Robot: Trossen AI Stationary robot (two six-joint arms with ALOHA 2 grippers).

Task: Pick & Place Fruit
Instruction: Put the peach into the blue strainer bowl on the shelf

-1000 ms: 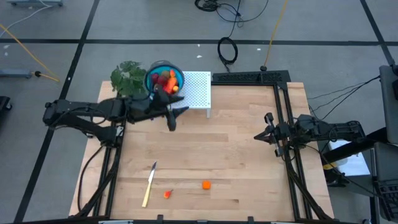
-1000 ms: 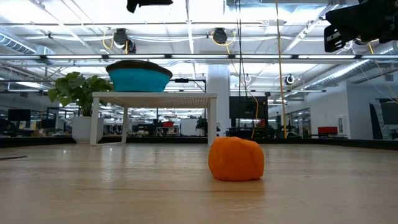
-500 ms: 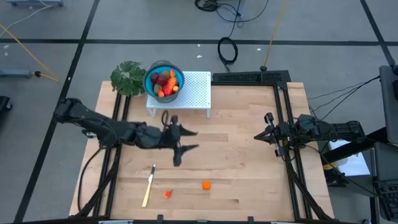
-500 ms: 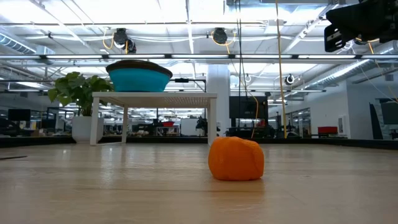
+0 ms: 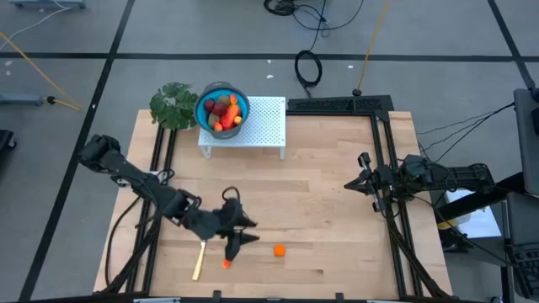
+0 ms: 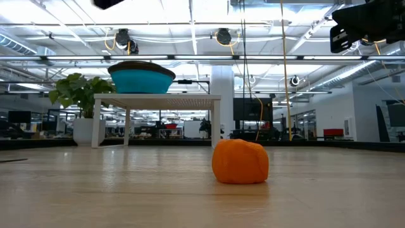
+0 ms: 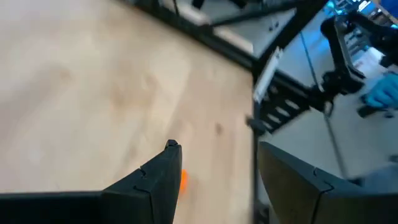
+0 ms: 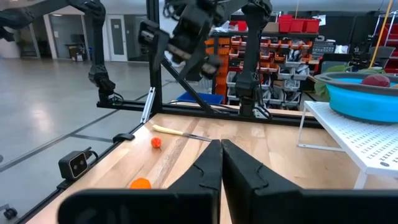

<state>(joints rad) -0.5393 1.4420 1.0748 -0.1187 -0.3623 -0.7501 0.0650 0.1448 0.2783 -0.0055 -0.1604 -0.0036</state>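
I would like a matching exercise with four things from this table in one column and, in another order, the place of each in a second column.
Things:
1. blue bowl
2. knife
3. left gripper
4. right gripper

Places:
A. at the table's right edge, waiting
B. on the white perforated stand
C. lying flat on the wood near the front edge
D. above the two small orange fruit pieces

Pairs: 1-B, 2-C, 3-D, 4-A
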